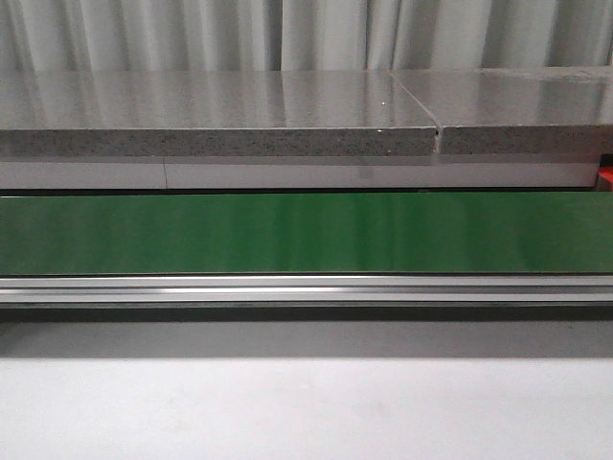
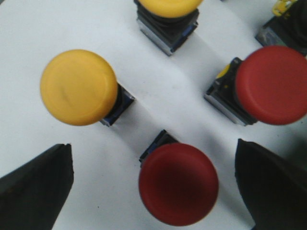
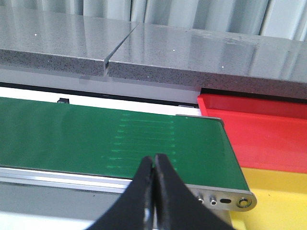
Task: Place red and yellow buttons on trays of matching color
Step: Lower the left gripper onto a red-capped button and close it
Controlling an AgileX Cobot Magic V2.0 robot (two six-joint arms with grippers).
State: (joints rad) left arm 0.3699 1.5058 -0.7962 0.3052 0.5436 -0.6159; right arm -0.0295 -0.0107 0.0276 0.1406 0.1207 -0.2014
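In the left wrist view my left gripper (image 2: 153, 187) is open, its jaws standing on either side of a red button (image 2: 178, 183) on a white surface, with a gap at each side. Another red button (image 2: 272, 85) and two yellow buttons (image 2: 78, 87) (image 2: 168, 5) stand beyond it. In the right wrist view my right gripper (image 3: 154, 163) is shut and holds nothing, in front of the green conveyor belt (image 3: 96, 139). A red tray (image 3: 259, 129) and a yellow tray (image 3: 278, 201) lie past the belt's end. Neither gripper shows in the front view.
The green belt (image 1: 306, 232) runs across the front view with an aluminium rail (image 1: 306, 287) along its near side and a grey stone shelf (image 1: 220, 120) behind. A dark button base (image 2: 283, 28) with a yellow part sits at the far corner.
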